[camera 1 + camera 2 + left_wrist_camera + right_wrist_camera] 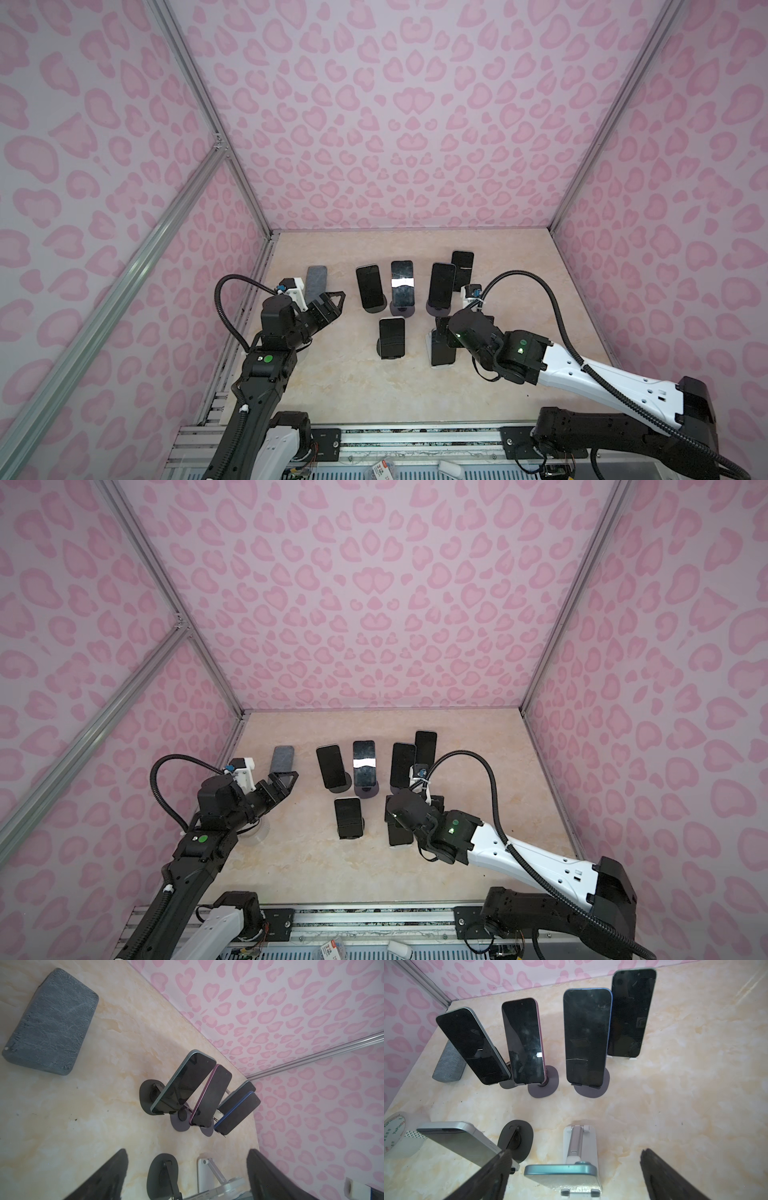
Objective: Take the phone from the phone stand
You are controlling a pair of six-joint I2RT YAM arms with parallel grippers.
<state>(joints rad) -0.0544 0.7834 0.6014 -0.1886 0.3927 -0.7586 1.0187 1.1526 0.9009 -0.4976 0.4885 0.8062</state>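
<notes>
Tabletop: smooth, marble-look, slight sheen. Phone screens: glossy black glass, smudged, reflective. Round stand bases: matt dark grey. White stand: smooth plastic, silvery metal-looking arm. Grey block: rough, cracked, stone-like, matt. Tape roll: clear shiny plastic. Walls: matt print. Frame rails: brushed metal.

Propped phones crowd the middle; the table before them lies open.

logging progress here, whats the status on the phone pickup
Left gripper open, empty. Right gripper open over teal phone, not yet gripped, phone on its white stand. Silver phone close beside the fingers.
</notes>
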